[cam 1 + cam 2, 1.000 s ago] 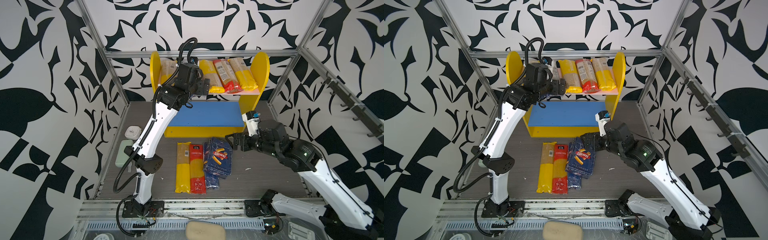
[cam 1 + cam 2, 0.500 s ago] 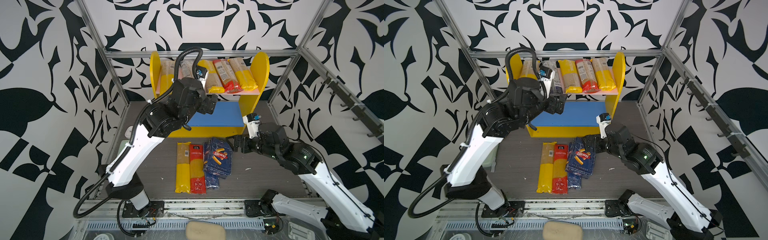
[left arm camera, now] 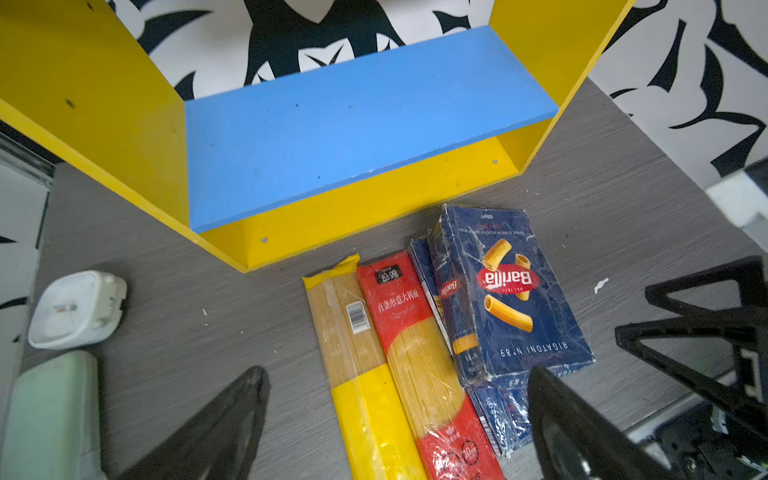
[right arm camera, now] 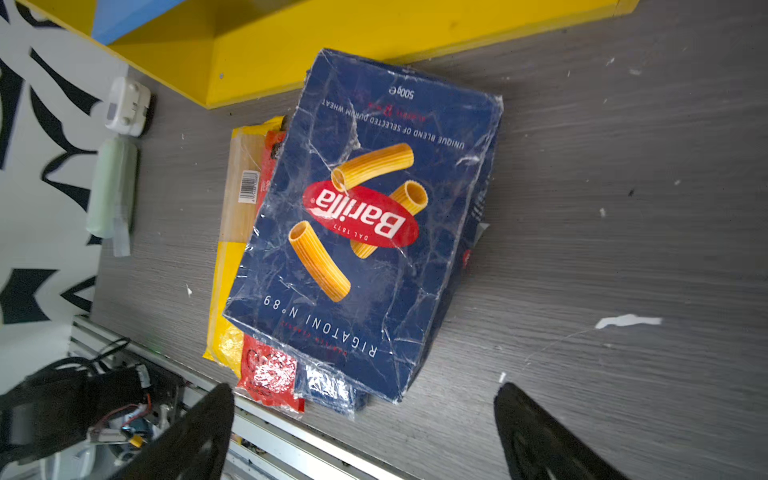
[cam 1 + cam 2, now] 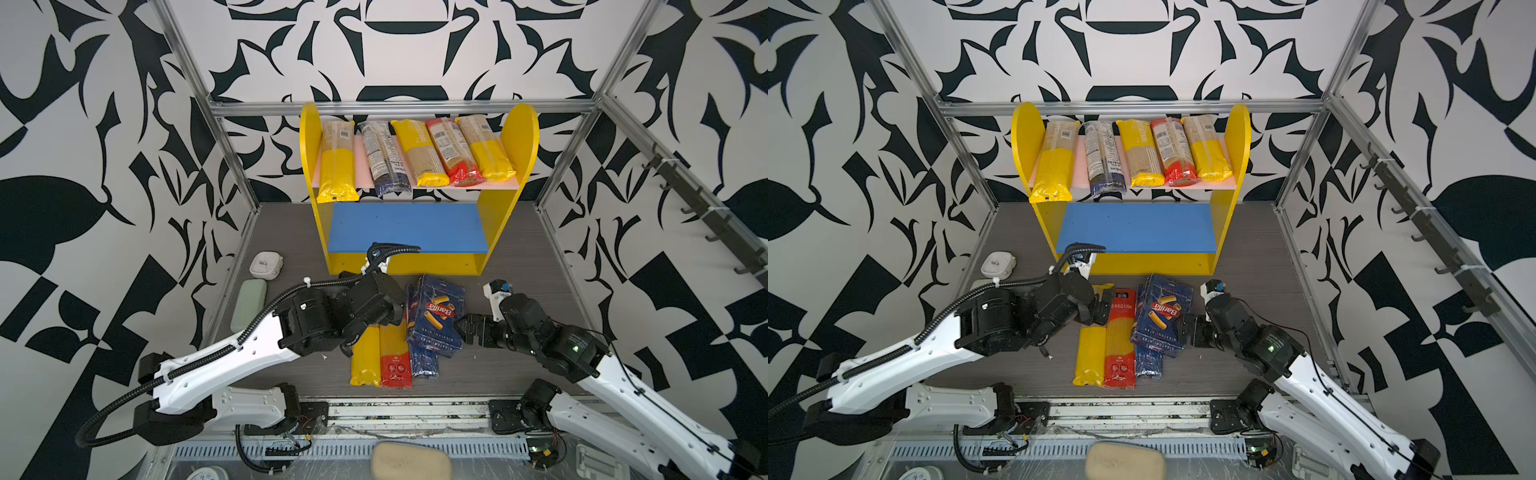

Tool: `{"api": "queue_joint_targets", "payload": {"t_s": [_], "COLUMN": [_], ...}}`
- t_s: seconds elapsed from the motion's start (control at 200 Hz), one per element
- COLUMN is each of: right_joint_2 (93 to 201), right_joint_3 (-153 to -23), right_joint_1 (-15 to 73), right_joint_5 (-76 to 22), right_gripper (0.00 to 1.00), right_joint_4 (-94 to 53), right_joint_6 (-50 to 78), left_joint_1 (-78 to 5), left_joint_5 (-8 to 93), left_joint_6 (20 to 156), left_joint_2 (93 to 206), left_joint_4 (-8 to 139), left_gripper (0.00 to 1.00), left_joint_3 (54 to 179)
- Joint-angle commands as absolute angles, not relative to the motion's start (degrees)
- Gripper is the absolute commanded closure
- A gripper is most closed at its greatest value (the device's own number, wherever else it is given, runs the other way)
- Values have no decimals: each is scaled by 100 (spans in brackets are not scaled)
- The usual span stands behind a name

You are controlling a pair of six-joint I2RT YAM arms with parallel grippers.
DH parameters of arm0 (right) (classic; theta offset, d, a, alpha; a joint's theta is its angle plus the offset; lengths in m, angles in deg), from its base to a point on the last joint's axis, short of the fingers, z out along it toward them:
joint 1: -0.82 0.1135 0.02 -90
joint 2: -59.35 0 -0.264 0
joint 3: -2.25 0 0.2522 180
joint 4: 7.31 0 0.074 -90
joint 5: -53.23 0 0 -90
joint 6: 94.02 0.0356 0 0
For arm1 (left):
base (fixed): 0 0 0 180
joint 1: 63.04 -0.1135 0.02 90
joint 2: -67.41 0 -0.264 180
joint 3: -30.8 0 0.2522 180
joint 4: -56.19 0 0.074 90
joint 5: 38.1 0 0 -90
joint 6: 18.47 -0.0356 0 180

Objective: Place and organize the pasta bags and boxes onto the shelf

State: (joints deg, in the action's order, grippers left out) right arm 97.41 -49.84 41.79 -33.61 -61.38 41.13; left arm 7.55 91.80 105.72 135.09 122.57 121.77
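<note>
The shelf (image 5: 498, 216) stands at the back, its blue lower board (image 5: 407, 226) bare. Several spaghetti bags (image 5: 419, 153) lie side by side on the pink upper board (image 5: 358, 160). On the floor in front, a yellow bag (image 5: 365, 357), a red bag (image 5: 395, 353) and a narrow Barilla spaghetti pack (image 5: 424, 361) lie together. The wide rigatoni box (image 5: 434, 316) rests on top of the narrow pack. My left gripper (image 5: 397, 309) hangs open over the bags' far ends (image 3: 397, 374). My right gripper (image 5: 467, 330) is open beside the box's right edge (image 4: 365, 390).
A small white device (image 5: 267, 264) and a pale green case (image 5: 248, 303) lie by the left wall. A beige pad (image 5: 409, 461) sits outside the front rail. Aluminium posts frame the cell, and a hook rack (image 5: 698, 208) lines the right wall.
My left arm has swung down from the upper board to the floor, leaving a dark navy bag on the shelf. The right gripper has dropped well down and toward the front, beside the rigatoni box.
</note>
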Motion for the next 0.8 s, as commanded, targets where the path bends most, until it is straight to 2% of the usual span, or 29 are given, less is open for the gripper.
{"api": "queue_joint_targets", "payload": {"t_s": [0.0, 0.1, 0.215, 0.405, 0.52, 0.795], "right_joint_2": [9449, 9320, 9300, 9445, 9714, 9978], "right_joint_3": [-4516, -4170, -3965, -3777, -3578, -2967], "right_joint_1": [4203, 4202, 4204, 4191, 4137, 3753], "right_joint_5": [-3083, -3107, -3148, -3061, -2909, -2393], "right_gripper": [0, 0, 0, 0, 0, 0], "right_joint_4": [-5395, -5282, -5164, -4800, -4392, -3422], "right_joint_6": [4729, 4864, 4876, 4910, 5041, 5361], "left_joint_1": [771, 722, 306, -830, -1394, -1479], "left_joint_5": [8942, 8832, 8350, 6698, 5986, 5221], "left_joint_6": [11082, 11055, 10867, 10376, 10184, 10096], "left_joint_2": [13548, 13697, 13932, 13989, 14375, 15254], "left_joint_4": [11779, 11434, 11073, 9603, 9252, 8977], "left_gripper": [1, 1, 1, 1, 1, 1], "left_joint_3": [11663, 11326, 11066, 10356, 10434, 10857]}}
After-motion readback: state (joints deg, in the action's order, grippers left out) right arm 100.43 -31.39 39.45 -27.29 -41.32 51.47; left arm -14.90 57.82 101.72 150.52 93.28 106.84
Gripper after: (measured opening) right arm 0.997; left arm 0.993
